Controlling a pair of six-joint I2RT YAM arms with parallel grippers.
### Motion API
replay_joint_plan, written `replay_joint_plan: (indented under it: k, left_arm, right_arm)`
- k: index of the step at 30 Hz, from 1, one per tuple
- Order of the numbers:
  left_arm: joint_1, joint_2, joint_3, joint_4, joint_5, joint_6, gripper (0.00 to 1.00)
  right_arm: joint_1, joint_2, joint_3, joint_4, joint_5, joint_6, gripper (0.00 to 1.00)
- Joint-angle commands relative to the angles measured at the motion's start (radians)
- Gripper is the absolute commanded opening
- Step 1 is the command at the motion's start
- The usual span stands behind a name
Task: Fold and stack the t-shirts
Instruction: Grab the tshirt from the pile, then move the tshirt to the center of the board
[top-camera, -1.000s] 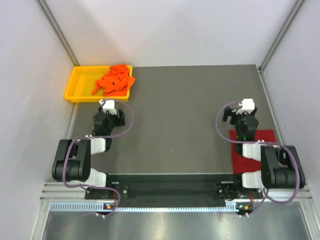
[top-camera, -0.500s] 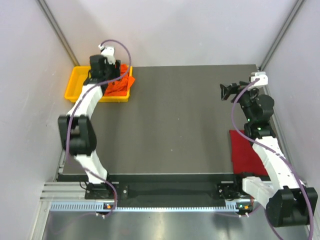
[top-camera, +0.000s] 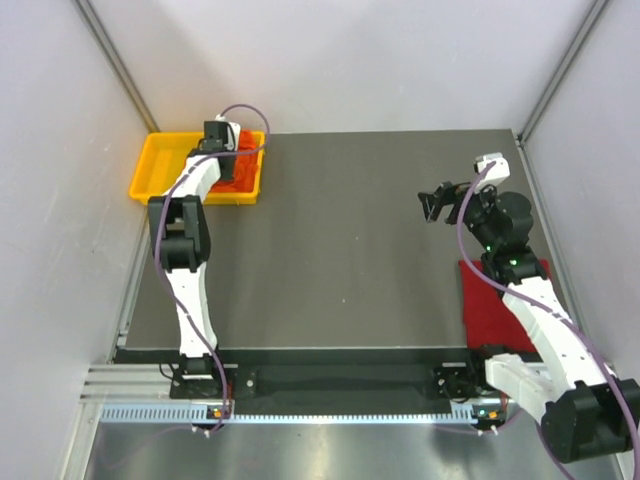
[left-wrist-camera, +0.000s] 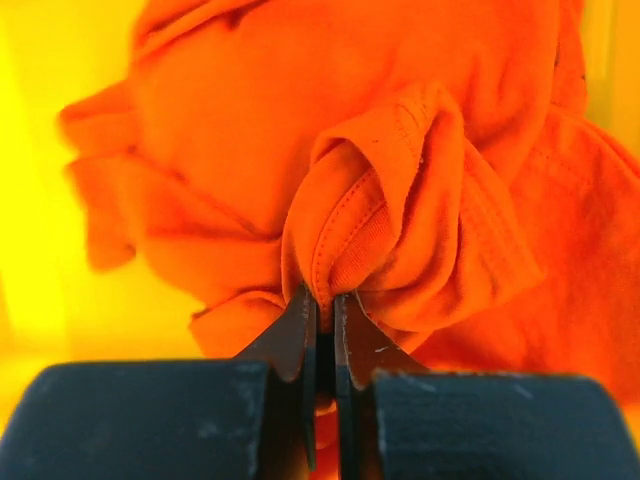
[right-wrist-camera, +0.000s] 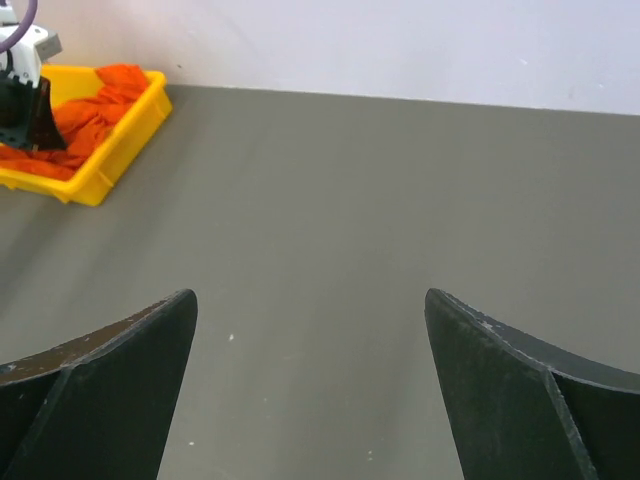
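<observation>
Fold of orange t-shirt (left-wrist-camera: 400, 180) pinched in left gripper (left-wrist-camera: 325, 318) over yellow tray (top-camera: 152, 170); right gripper (right-wrist-camera: 310, 297) spread wide, away from dark red t-shirt (top-camera: 478, 310).

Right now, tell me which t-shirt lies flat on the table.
The dark red t-shirt, spread flat at the table's near right corner. The orange t-shirt is bunched in the yellow tray, pinched by the left gripper.
</observation>
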Motion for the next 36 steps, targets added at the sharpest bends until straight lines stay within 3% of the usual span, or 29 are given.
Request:
replay_joint_plan:
  k: [1,7,11,17,21,24,27,30,31,32,33,36]
  left_arm:
    - [0.020,-0.230,-0.067,0.100,-0.015,-0.056,0.00]
    - [0.006,-0.540,-0.064,-0.016,0.224,-0.158,0.00]
    - [-0.086,-0.710,-0.105,-0.127,0.420,-0.160,0.00]
    - [-0.354,-0.928,-0.269,-0.165,0.510,-0.131,0.00]
    - [-0.524,-0.878,-0.288,-0.178,0.591,-0.165,0.00]
    - [-0.601,-0.782,-0.312,-0.133,0.596,-0.131,0.00]
    - [-0.626,-0.642,-0.270,-0.128,0.680,-0.091,0.00]
    - [-0.626,-0.492,-0.193,-0.127,0.711,-0.057,0.00]
    - [-0.625,-0.456,-0.173,-0.130,0.700,-0.044,0.37]
    - [-0.625,-0.421,-0.135,-0.136,0.652,-0.021,0.64]
    - [-0.625,-0.363,-0.110,-0.153,0.633,-0.008,0.98]
    - [-0.621,-0.350,-0.013,-0.337,0.639,0.030,0.99]
  right_arm:
    - [0.021,-0.068,0.002,0.021,-0.024,0.029,0.96]
    - [0.041,-0.126,-0.010,0.053,-0.058,0.082,0.96]
    - [0.051,-0.143,-0.003,0.064,-0.097,0.128,0.96]
    - [0.055,-0.108,0.057,0.007,-0.222,0.187,0.97]
    - [0.054,-0.100,0.088,-0.069,-0.266,0.191,0.97]
    - [0.052,-0.103,0.129,-0.232,-0.103,0.193,0.98]
    - [0.046,-0.114,0.146,-0.340,0.051,0.173,0.96]
    - [0.043,-0.119,0.149,-0.407,0.085,0.127,0.93]
    - [0.043,-0.114,0.143,-0.416,0.087,0.115,0.90]
    - [0.041,-0.093,0.138,-0.430,0.088,0.093,0.86]
    - [0.041,-0.077,0.135,-0.437,0.106,0.088,0.76]
    - [0.043,0.016,0.134,-0.459,0.143,0.076,0.57]
